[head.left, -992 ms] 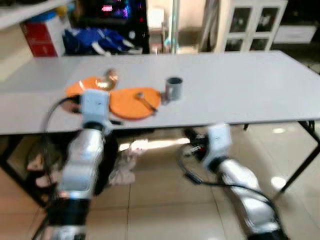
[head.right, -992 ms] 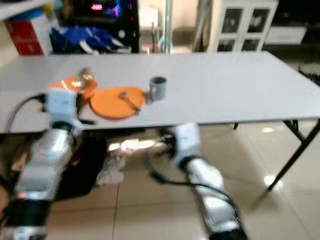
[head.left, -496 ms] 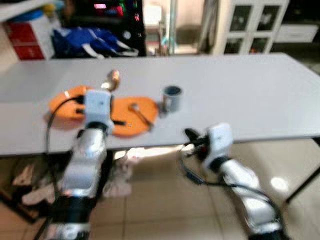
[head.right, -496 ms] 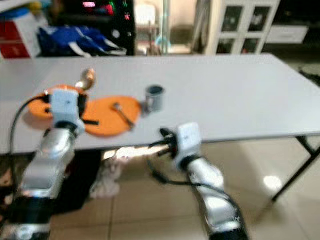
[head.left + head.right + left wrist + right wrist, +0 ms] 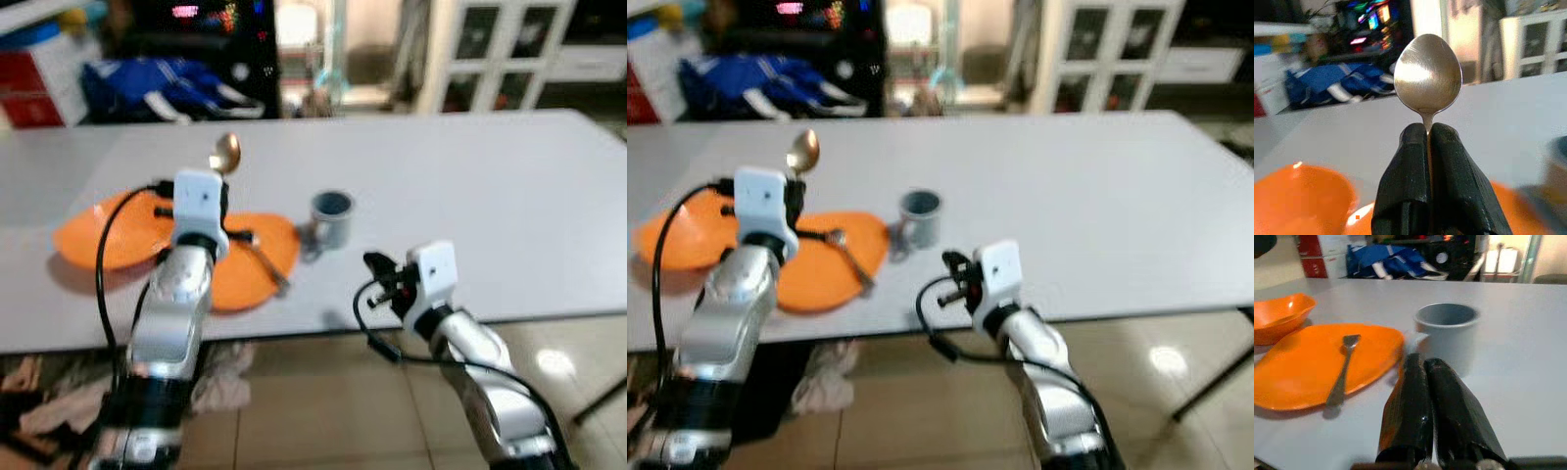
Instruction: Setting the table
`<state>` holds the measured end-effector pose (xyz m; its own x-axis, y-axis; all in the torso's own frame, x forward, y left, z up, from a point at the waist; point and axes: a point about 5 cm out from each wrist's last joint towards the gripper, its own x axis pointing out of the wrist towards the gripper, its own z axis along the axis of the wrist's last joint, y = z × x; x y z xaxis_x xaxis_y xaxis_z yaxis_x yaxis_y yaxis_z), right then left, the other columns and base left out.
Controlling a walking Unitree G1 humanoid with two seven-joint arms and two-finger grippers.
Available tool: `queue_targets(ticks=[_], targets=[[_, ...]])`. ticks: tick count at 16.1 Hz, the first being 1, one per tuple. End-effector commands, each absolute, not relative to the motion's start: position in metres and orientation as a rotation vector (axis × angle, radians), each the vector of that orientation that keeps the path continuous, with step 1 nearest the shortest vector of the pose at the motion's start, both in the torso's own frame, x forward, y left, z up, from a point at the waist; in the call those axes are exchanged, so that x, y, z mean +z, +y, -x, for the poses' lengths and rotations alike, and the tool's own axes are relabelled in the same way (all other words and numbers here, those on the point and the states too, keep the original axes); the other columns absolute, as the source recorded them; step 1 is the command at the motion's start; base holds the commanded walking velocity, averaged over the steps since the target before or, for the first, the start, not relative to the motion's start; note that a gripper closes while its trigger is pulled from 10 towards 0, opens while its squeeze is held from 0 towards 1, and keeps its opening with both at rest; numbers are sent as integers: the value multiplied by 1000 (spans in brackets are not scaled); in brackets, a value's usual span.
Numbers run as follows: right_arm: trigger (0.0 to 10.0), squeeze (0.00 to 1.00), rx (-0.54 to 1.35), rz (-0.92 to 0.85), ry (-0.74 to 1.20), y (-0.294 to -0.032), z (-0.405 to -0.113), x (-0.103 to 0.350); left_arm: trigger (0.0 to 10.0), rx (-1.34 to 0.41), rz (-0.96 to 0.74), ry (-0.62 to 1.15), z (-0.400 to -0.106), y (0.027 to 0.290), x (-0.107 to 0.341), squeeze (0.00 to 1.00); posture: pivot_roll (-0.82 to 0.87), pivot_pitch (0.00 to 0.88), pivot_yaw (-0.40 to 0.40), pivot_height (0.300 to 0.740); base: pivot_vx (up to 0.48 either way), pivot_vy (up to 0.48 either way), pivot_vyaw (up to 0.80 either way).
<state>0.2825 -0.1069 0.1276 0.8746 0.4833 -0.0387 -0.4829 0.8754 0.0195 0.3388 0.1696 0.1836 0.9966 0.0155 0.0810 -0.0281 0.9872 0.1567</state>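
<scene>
The spoon [image 5: 1427, 73] stands upright, bowl up, its stem pinched between the closed black fingers of the left gripper [image 5: 1429, 128], raised above the orange bowl [image 5: 103, 232] and the orange plate [image 5: 245, 262] near the front edge of the white table [image 5: 490, 186]. A fork [image 5: 1342, 377] lies on the plate, and a grey cup [image 5: 331, 217] stands just beside the plate. The right gripper [image 5: 1424, 363] hovers low at the table's front edge, pointing at the cup, fingers pressed together with nothing between them.

table: long white top [image 5: 509, 186], spanning the frame's middle
bowl: orange [image 5: 103, 233], left of frame
plate: orange [image 5: 257, 264], just right of bowl, fork [image 5: 266, 266] lying on it
cup: grey [image 5: 332, 217], centre, beside plate
</scene>
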Motion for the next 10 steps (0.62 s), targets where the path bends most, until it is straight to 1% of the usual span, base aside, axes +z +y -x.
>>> queue_targets(ticks=[1,3,6,10], targets=[[10000,0,524,-9,38,-103,-282,130,0,59,-159,-50,-342,181,181,0,-67,0,30,732,0,0,0],[10000,0,525,-9,37,-103,-282,130,0,56,-149,-18,-351,187,178,0,-64,0,24,732,0,0,0],[10000,0,530,-9,37,-102,-282,131,0,11,-121,81,-366,188,164,0,-72,0,26,732,0,0,0],[10000,0,529,-9,40,-103,-280,131,0,57,-53,177,-380,194,153,0,-86,0,27,732,0,0,0]])
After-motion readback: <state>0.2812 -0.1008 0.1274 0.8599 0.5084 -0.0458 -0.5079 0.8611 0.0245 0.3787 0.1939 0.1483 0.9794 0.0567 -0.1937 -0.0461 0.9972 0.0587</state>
